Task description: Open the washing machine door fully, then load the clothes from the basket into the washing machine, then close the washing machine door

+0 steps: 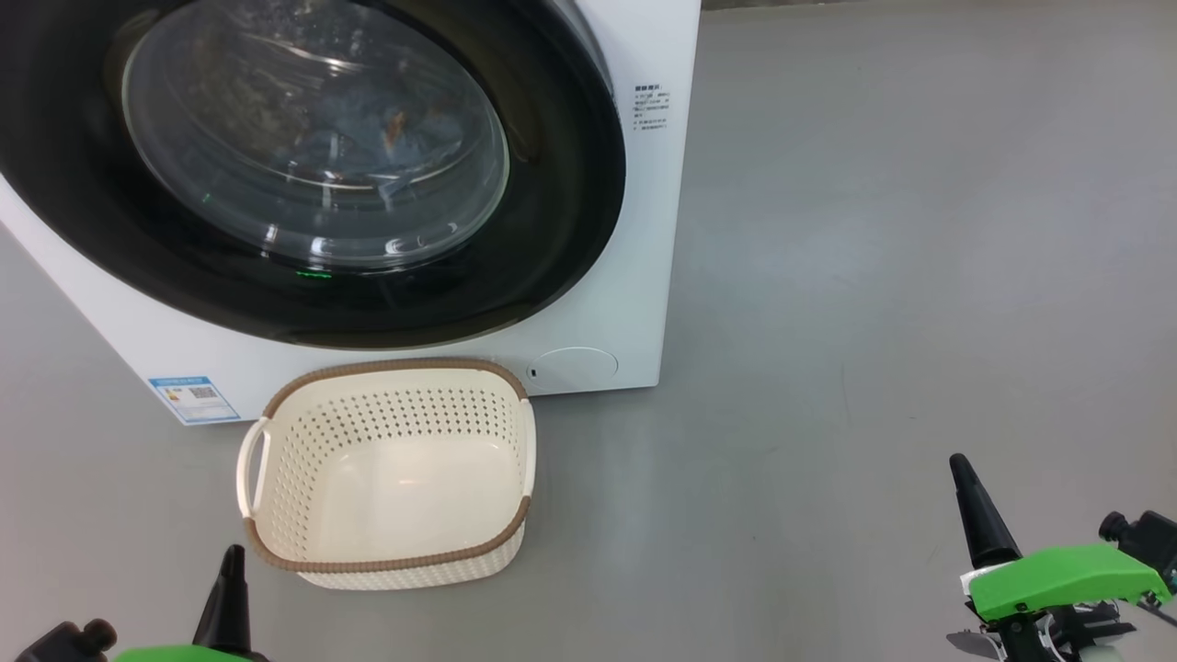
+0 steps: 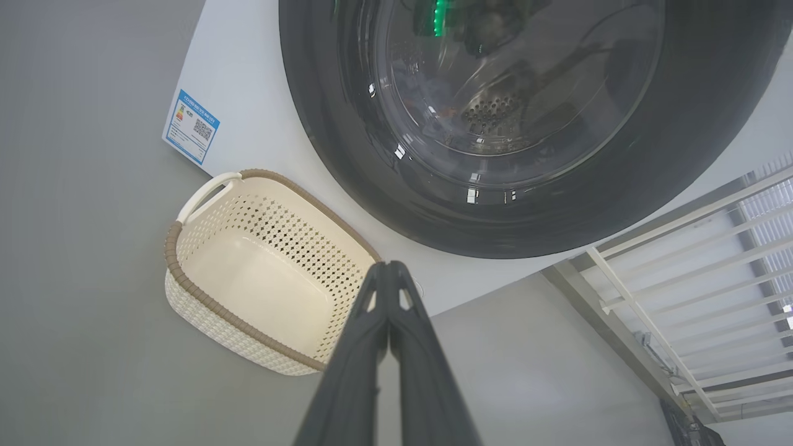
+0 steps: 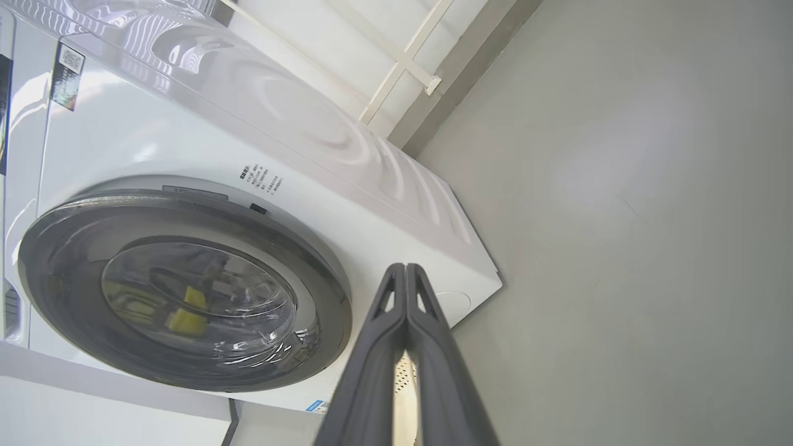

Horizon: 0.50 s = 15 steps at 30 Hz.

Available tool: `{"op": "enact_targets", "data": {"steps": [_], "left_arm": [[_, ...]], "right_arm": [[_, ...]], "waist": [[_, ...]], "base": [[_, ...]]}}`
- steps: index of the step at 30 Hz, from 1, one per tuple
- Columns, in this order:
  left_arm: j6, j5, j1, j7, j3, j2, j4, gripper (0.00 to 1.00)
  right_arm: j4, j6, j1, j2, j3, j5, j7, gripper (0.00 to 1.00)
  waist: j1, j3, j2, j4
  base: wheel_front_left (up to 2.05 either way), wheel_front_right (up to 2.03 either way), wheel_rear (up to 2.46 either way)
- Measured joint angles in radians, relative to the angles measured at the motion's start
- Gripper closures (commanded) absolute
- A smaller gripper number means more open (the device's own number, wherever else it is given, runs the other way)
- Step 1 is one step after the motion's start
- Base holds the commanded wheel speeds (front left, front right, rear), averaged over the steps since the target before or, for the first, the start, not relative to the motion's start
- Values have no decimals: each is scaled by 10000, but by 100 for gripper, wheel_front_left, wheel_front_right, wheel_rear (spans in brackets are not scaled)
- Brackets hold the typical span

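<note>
The left gripper (image 2: 387, 267) has its fingers pressed together on nothing. The basket (image 2: 291, 238) sits just right of their tips, bare floor showing. The right gripper (image 3: 406, 267) is likewise pinched tight, holding nothing. Beyond both, the washing machine door (image 1: 570, 202) lies flush against the washing machine (image 1: 653, 276), its top cut off. The clothes (image 1: 368, 133) are a dim blue blur behind the glass.

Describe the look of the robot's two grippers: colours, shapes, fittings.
The left gripper and right gripper match: long matte dark grey jaws tapering to a narrow tip, with a small triangular cut-out near each tip in the wrist views. Behind the right one's jaws sits a bright green angular plastic cover, with a black knob-like fitting beside it.
</note>
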State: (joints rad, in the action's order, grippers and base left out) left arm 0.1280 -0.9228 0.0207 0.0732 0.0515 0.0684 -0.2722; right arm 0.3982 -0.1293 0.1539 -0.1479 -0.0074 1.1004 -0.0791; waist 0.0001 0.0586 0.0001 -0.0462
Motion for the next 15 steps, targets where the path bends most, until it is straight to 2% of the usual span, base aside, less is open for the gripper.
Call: {"op": "enact_targets", "data": {"steps": [15], "left_arm": [[-2, -1616, 66, -433, 63, -65, 0, 100]], "right_arm": [[-270, 2, -122, 234, -288, 1127, 430, 100]], "waist": [[0, -131, 0, 109]], "base": [[0, 0, 0]]}}
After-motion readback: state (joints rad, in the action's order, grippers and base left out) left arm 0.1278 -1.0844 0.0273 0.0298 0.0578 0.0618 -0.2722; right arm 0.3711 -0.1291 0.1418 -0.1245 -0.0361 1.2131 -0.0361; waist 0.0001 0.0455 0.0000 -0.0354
